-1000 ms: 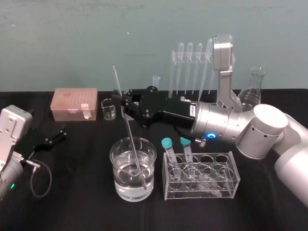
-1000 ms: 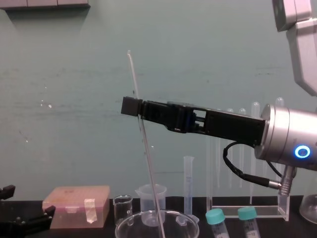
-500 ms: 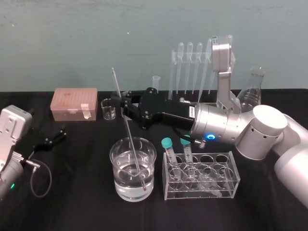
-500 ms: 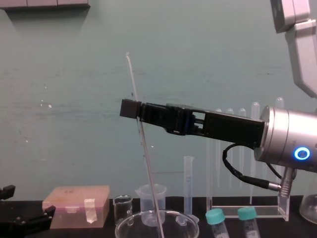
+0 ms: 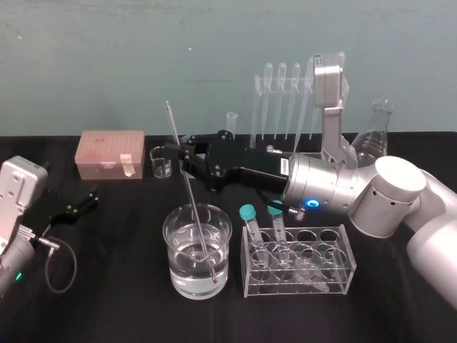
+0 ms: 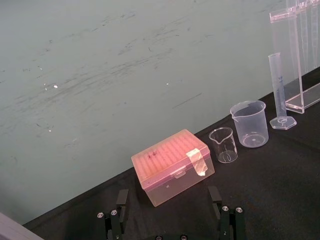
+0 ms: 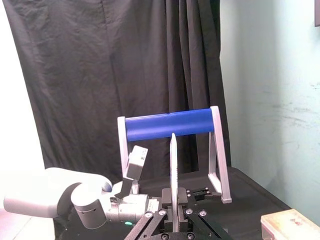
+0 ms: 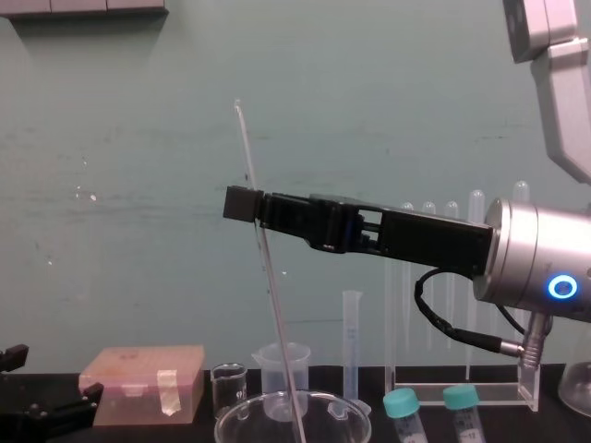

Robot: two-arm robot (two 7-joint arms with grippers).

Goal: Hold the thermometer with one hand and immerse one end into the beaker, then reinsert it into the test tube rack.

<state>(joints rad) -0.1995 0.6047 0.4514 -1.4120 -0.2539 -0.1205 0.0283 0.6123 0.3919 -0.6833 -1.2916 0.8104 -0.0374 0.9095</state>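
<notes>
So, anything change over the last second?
The right end effector, shut on the thermometer, eased slightly down and toward the robot's left, so the rod's top sits a touch lower. Unchanged: the rod's lower end is still in the water of the beaker, and the left end effector stays parked, open, low on the left.

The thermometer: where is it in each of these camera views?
Head view: the thermometer leans just left of centre, lower end in the beaker, held by the right gripper.
Chest view: a slanted rod at centre.
Right wrist view: upright at centre.
Left wrist view: looks at the pink box instead.
Shared landmark: that pink box.
</notes>
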